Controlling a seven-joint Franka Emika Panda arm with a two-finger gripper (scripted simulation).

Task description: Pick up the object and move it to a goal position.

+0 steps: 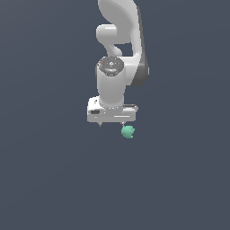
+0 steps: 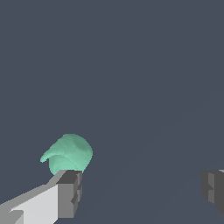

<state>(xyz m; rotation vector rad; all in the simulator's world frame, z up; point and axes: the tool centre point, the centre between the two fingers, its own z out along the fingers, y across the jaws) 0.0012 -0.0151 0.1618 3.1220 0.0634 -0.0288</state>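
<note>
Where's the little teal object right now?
In the exterior view, the teal object lies just below the open gripper, toward the exterior view's right, outside the jaws.

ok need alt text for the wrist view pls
A small teal-green lumpy object sits just beyond one fingertip of the open gripper, not between the fingers. Its grey fingertips stand wide apart over a plain dark grey surface.

Object [image 1: 128, 131] sits just below tool [image 1: 111, 123], toward ext. view's right, beside one fingertip [image 2: 70, 192], outside the gap.
</note>
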